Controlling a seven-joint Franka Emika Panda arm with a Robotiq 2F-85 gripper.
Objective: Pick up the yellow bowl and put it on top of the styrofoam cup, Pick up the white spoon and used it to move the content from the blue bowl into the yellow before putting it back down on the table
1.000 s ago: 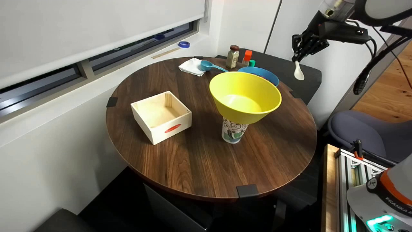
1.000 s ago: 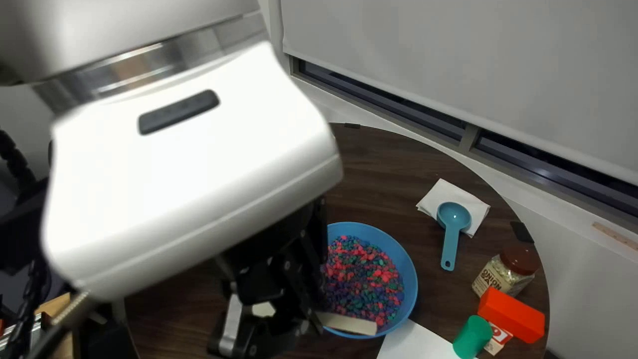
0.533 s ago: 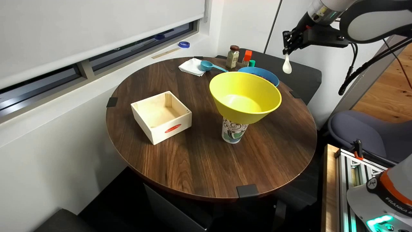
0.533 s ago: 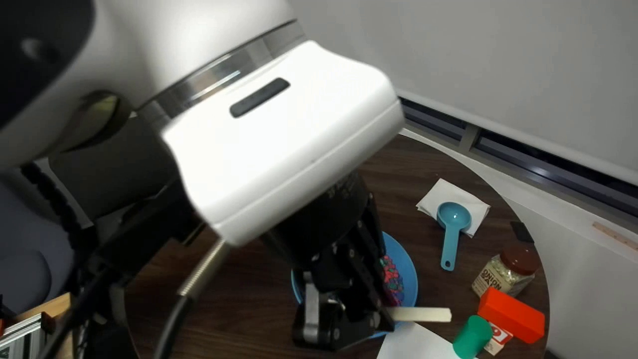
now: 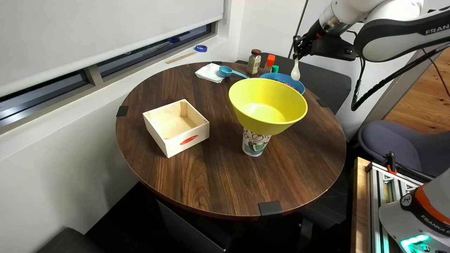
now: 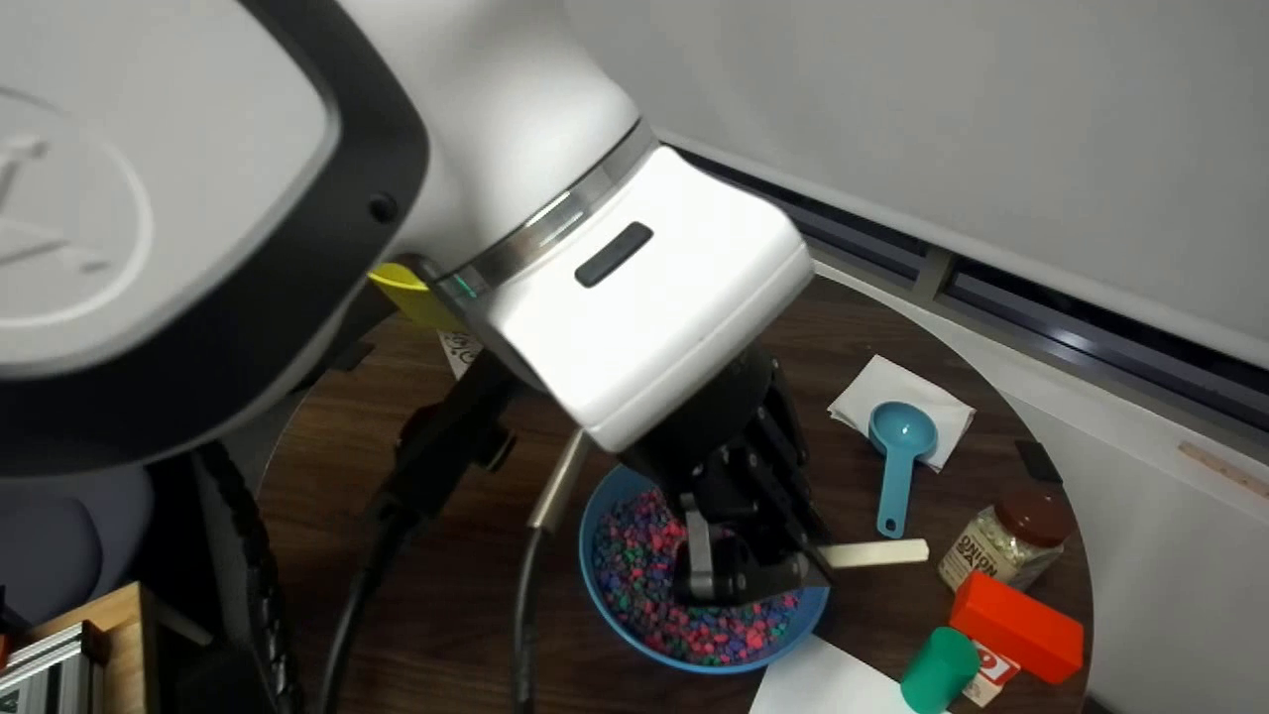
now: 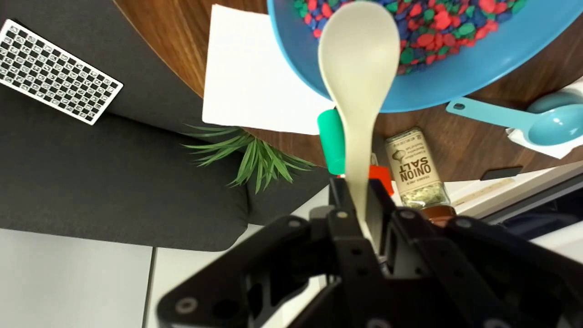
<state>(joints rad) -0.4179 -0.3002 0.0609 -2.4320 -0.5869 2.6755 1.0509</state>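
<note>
Wrist view: holding the spoon (image 7: 359,116) by its handle, clamped in the gripper (image 7: 358,190), with the broad end showing across the blue bowl (image 7: 448,84) and the colored pieces (image 7: 439,27) in it. Pointing that end downward in an exterior view, overlapping the rim of the blue bowl there; cannot tell whether touching it. See the yellow bowl (image 5: 267,102) atop the cup (image 5: 255,142) on the table (image 5: 211,186), with the box (image 5: 175,126) apart from both.

The yellow bowl (image 5: 268,106) tops the cup (image 5: 255,143); fingers (image 5: 298,54) grip the spoon (image 5: 295,73).
</note>
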